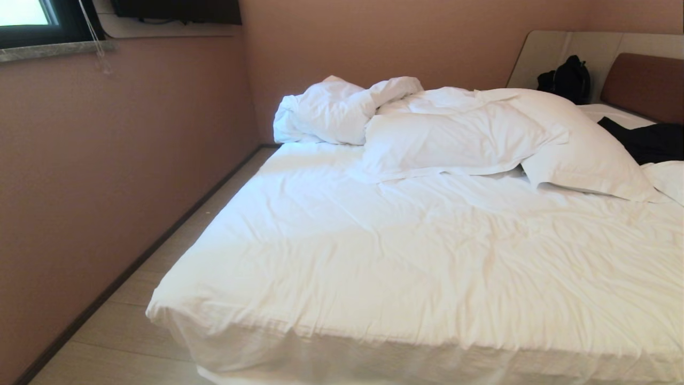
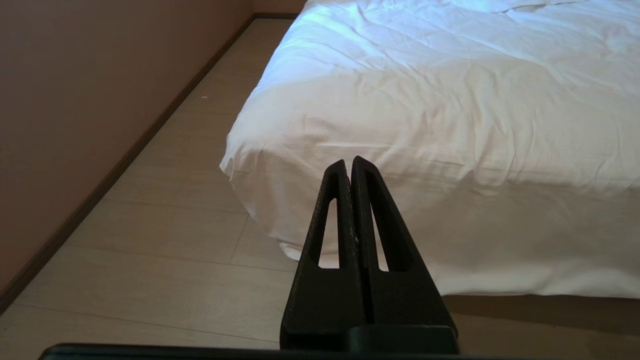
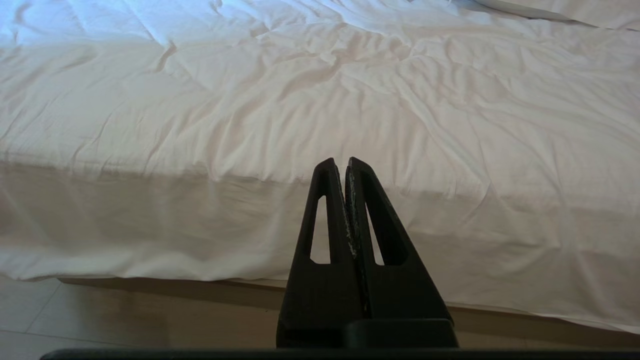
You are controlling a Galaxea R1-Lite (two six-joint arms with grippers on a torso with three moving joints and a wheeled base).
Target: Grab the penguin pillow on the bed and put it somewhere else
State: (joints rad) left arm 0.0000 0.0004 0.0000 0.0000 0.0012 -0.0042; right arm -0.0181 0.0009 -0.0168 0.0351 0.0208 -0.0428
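Penguin pillow nowhere in sight on the bed (image 1: 406, 256). My left gripper (image 2: 350, 162) and right gripper (image 3: 340, 162) point forward, closed; I'd search beyond the white pillows (image 1: 459, 139) first.

Left tool (image 2: 350, 165) and right tool (image 3: 340, 165), both closed, empty, pointing forward.

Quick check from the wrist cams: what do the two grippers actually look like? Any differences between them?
Both are matte black, with two long tapering fingers, each pierced by an elongated triangular cutout. The left gripper looks clean along its inner edges. The right gripper has whitish scuffing down the inner faces of its fingers. No cables or markings show; a black bar crosses each view's lower edge.
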